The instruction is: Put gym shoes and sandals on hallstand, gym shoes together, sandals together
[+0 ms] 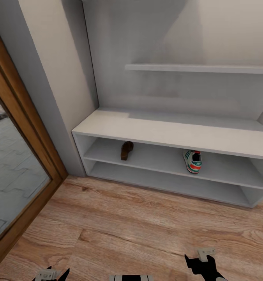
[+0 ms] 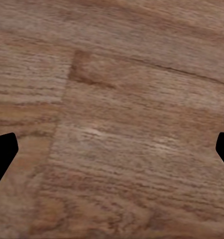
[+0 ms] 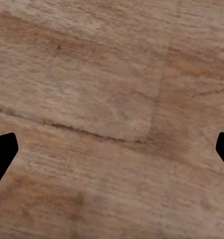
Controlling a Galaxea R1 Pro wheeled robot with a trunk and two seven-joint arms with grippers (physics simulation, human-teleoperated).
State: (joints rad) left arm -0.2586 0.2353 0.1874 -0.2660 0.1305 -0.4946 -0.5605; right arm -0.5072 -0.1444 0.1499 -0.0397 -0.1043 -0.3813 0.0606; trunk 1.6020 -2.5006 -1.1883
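Hallstand [image 1: 178, 134] upper shelf: sandal [image 1: 126, 150], gym shoe [image 1: 193, 161], well apart.

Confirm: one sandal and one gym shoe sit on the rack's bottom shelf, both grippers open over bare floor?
Wrong shelf. In the head view the sandal and the gym shoe sit on the upper open shelf of the rack, not the bottom one. The rest holds: the left gripper and right gripper are open over the wood floor.

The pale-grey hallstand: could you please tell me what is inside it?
On its upper shelf lie one dark brown sandal and one white green-striped gym shoe, apart. The benchtop hides the shelf's back.
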